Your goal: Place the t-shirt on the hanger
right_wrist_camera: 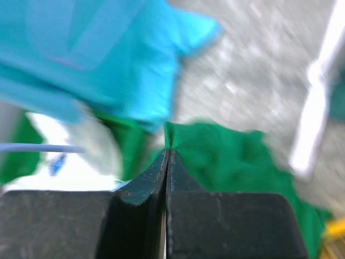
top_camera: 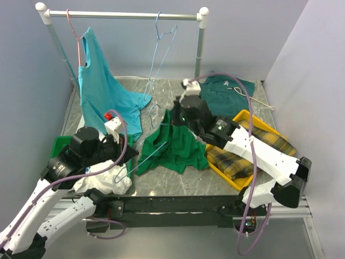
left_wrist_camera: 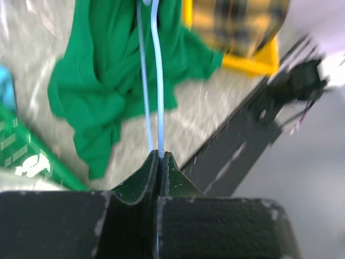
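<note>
At wrist views only: left gripper clamps hanger wire; right gripper pinches t-shirt.

bare counter strip open in front of t-shirt, yellow tray blocks the right, green basket blocks front-left, turquoise shirt hangs low over back-left, rail and hanging wire hangers crowd back centre

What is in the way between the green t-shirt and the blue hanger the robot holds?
Nothing visible. The left gripper is shut on the hanger, whose wire reaches across the t-shirt, and the right gripper pinches a fold of that t-shirt. No other thing lies between the two.
</note>
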`<move>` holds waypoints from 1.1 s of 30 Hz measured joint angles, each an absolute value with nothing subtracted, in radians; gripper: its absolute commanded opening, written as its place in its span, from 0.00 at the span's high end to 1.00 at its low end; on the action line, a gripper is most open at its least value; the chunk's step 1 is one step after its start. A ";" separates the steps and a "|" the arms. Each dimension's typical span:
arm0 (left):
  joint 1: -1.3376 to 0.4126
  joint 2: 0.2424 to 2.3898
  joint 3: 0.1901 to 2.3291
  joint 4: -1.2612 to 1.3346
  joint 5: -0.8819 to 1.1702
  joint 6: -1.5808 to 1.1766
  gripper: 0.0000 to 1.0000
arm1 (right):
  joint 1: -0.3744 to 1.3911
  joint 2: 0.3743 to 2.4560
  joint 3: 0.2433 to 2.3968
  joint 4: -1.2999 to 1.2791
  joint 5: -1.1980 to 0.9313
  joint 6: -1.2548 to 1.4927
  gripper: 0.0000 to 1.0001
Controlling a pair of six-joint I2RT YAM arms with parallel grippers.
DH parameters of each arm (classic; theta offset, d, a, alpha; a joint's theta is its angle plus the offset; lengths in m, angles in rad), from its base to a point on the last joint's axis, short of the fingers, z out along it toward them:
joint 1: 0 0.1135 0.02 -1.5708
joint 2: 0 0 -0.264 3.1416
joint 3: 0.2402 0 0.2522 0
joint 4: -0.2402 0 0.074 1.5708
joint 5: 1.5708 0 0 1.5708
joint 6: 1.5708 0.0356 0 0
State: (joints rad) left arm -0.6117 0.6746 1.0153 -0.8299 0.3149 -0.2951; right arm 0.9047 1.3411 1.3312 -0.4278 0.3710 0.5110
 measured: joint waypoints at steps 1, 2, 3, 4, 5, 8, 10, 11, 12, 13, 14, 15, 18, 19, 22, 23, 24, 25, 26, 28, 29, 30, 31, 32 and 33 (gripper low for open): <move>-0.612 0.663 1.004 -0.788 0.314 -0.306 0.99 | 0.925 1.362 1.401 -0.440 0.373 0.497 1.00; -0.612 0.649 0.994 -0.756 0.311 -0.319 0.99 | 0.944 1.383 1.469 -0.456 0.373 0.483 1.00; -0.612 0.629 0.981 -0.720 0.307 -0.334 0.99 | 0.965 1.406 1.544 -0.471 0.374 0.469 1.00; -0.612 0.599 0.959 -0.669 0.300 -0.353 0.99 | 0.989 1.428 1.613 -0.482 0.375 0.456 1.00; -0.612 0.585 0.948 -0.640 0.294 -0.364 0.99 | 1.009 1.443 1.669 -0.496 0.374 0.446 1.00; -0.612 0.515 0.897 -0.506 0.271 -0.414 0.99 | 1.085 1.504 1.876 -0.556 0.380 0.412 1.00; -0.612 0.494 0.875 -0.428 0.262 -0.441 0.99 | 1.131 1.533 1.986 -0.579 0.384 0.393 1.00; -0.612 0.492 0.868 -0.401 0.260 -0.451 0.99 | 1.148 1.535 2.012 -0.581 0.383 0.387 1.00; -0.612 0.492 0.860 -0.366 0.260 -0.462 0.99 | 1.159 1.531 2.017 -0.581 0.382 0.384 1.00; -0.612 0.492 0.852 -0.341 0.260 -0.471 0.99 | 1.170 1.518 2.006 -0.577 0.381 0.383 1.00; -0.612 0.493 0.843 -0.320 0.260 -0.479 0.99 | 1.172 1.494 1.967 -0.559 0.381 0.383 1.00; -0.612 0.493 0.829 -0.295 0.260 -0.490 0.99 | 1.168 1.460 1.903 -0.543 0.382 0.386 1.00; -0.614 0.494 0.783 -0.258 0.263 -0.506 0.99 | 1.125 1.362 1.688 -0.503 0.363 0.412 0.99; -0.616 0.494 0.767 -0.247 0.264 -0.511 0.99 | 1.102 1.330 1.613 -0.497 0.350 0.425 0.99; -0.624 0.492 0.690 -0.198 0.265 -0.529 0.99 | 1.024 1.254 1.414 -0.478 0.314 0.463 0.96; -0.631 0.492 0.662 -0.179 0.265 -0.539 0.99 | 1.006 1.240 1.371 -0.477 0.309 0.472 0.96; -0.638 0.492 0.637 -0.162 0.264 -0.545 0.99 | 0.994 1.232 1.341 -0.477 0.305 0.479 0.96; -0.647 0.493 0.612 -0.144 0.263 -0.551 0.99 | 0.989 1.226 1.320 -0.474 0.302 0.483 0.94; -0.662 0.496 0.587 -0.116 0.258 -0.559 0.99 | 0.989 1.220 1.304 -0.469 0.295 0.487 0.93; -0.705 0.512 0.550 -0.067 0.236 -0.566 0.99 | 0.990 1.208 1.282 -0.457 0.289 0.492 0.92; -0.742 0.529 0.535 -0.033 0.209 -0.566 0.99 | 0.990 1.197 1.262 -0.443 0.287 0.494 0.91; -0.780 0.550 0.527 -0.005 0.186 -0.565 0.99 | 0.990 1.185 1.245 -0.438 0.289 0.497 0.91; -0.807 0.569 0.525 0.014 0.168 -0.563 0.99 | 0.989 1.172 1.225 -0.430 0.291 0.498 0.90; -0.847 0.595 0.521 0.046 0.139 -0.559 0.99 | 0.986 1.158 1.203 -0.422 0.292 0.498 0.90; -0.886 0.623 0.519 0.075 0.110 -0.555 0.99 | 0.980 1.144 1.179 -0.416 0.294 0.499 0.90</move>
State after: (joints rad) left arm -0.8860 0.6228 0.5186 0.0746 0.1097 -0.5549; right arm 0.9802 1.1442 1.1786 -0.4156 0.2939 0.4988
